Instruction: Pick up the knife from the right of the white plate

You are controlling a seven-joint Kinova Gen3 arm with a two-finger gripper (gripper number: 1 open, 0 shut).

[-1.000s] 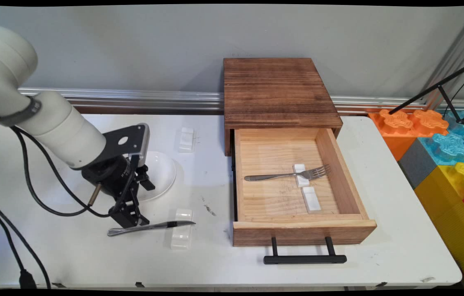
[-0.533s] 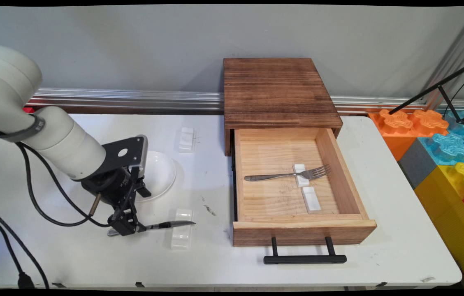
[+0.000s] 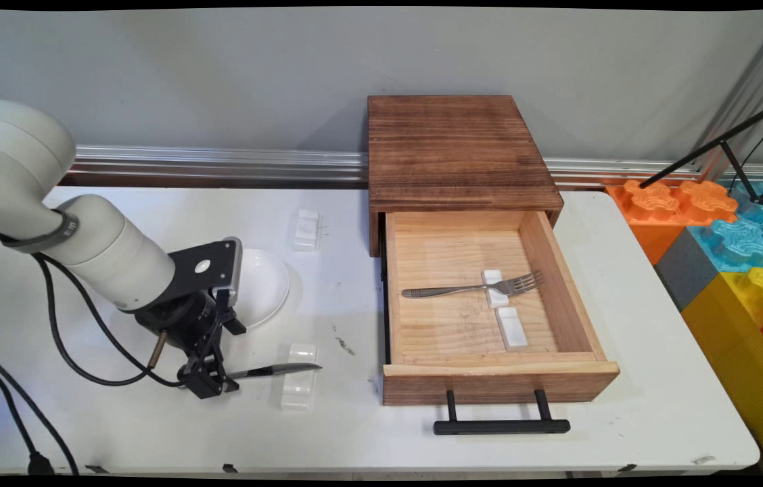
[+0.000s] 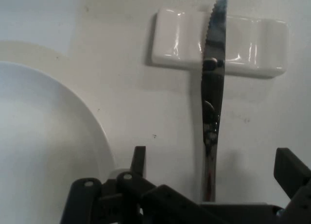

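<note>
1. Your knife (image 3: 273, 370) lies on the white table (image 3: 151, 433), blade out across a small white cutlery rest (image 3: 299, 385); in the hand view the serrated edge (image 4: 214, 63) sits in the rest's (image 4: 180, 42) dip, which props the blade off the table.
2. Your gripper (image 3: 209, 383) is down at the knife's handle end, low to the table. The fingers (image 4: 291, 173) stand either side of the handle, wide open, not pinching it but only bracketing it.
3. Just behind the gripper sits a white bowl (image 3: 266, 284), near the knife but not touching it; the hand view shows its rim (image 4: 73, 117) curving beside the handle.
4. Further back, a 2nd white rest (image 3: 306, 228) stands alone, bearing nothing.
5. Well apart, to the picture's right, the wooden drawer box (image 3: 456, 149) has its drawer (image 3: 500, 382) pulled out, black handle (image 3: 500, 426) toward you.
6. Inside, a fork (image 3: 473, 287) lies propped on 1 rest (image 3: 493, 287), with another rest (image 3: 512, 329) beside it bearing nothing.
</note>
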